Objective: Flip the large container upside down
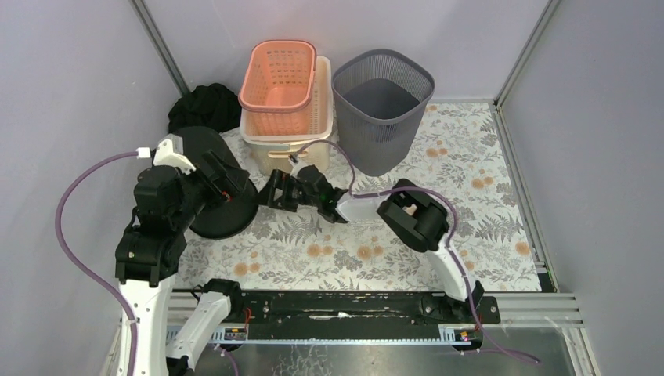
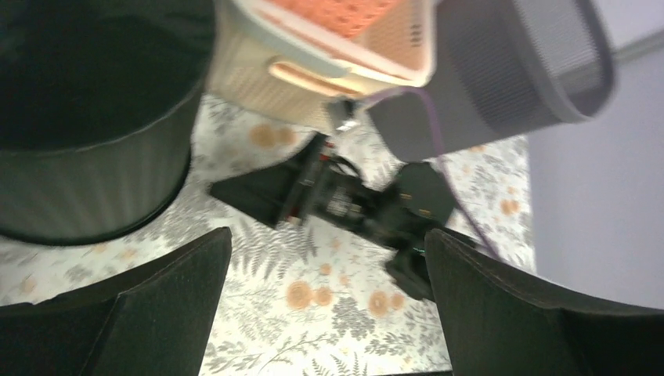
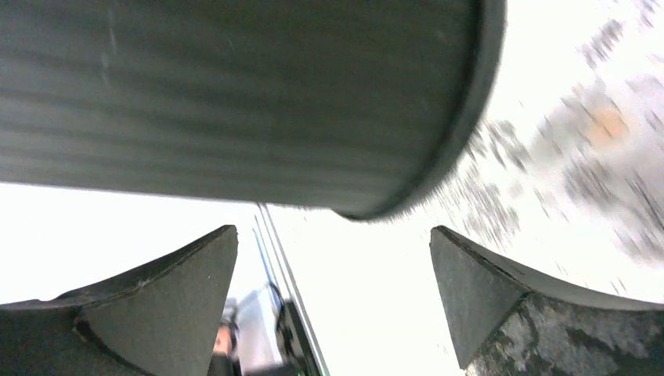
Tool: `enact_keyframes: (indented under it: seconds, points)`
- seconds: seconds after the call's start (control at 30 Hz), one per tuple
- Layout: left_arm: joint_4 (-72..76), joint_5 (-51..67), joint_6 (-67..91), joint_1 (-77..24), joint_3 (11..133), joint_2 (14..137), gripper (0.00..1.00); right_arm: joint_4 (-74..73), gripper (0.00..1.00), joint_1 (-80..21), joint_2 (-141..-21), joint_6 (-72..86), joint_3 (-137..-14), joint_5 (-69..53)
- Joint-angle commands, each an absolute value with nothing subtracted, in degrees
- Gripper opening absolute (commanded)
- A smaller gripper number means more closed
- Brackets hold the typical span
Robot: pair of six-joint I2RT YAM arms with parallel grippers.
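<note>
The worktop (image 1: 470, 204) wore a pale cover printed with grey ferns and orange flowers, boxed in by lilac-grey walls (image 1: 70, 94) and thin aluminium posts (image 1: 160, 47). A black rail (image 1: 344, 305) ran along its near edge.

The large black ribbed round container (image 1: 223, 211) stood on the left side, in front of a heap of black cloth (image 1: 205, 106). From the left wrist, its thick rim appeared to rest on the printed cover.

At the back, an orange plastic lattice basket (image 1: 278, 74) sat nested in a cream lattice basket (image 1: 290, 141), with a grey mesh wastebasket (image 1: 382, 110) just beside them.

The left gripper (image 2: 327, 235) hung over the container, jaws spread and gripping nothing. The right gripper (image 1: 278, 192) reached in close beside the container's wall, jaws likewise spread and empty.
</note>
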State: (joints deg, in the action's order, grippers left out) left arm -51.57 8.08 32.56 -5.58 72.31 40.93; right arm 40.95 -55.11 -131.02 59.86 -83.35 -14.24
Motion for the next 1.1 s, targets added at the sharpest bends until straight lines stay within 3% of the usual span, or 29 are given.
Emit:
enact_keyframes:
  seconds: [0.0,0.3,0.53,0.77,0.93,1.07]
  points:
    - [-59.67,-6.77,34.83,-5.78,71.79,42.10,1.00,30.58,0.99,-52.92,-115.17,52.39,-75.23,-20.81]
    - [-58.73,-19.82,43.29,-5.74,64.58,47.08,1.00,10.72,0.99,-44.99,-83.03,43.91,-55.71,-24.93]
    - [-50.73,-30.81,47.07,-5.69,61.12,54.71,1.00,-4.47,1.00,-34.61,-66.54,38.10,-56.82,-25.93]
    - [-36.03,-35.48,46.43,-5.71,54.54,56.98,1.00,-18.37,1.00,-29.51,-66.56,28.37,-71.55,-19.12]
    - [-24.83,-38.58,44.01,-5.72,48.62,57.70,1.00,-19.07,0.99,-29.45,-69.03,20.20,-83.10,-11.07]
    - [-19.28,-38.61,42.66,-5.26,51.69,64.92,1.00,-20.82,0.99,-29.47,-74.52,12.78,-90.89,-7.96]
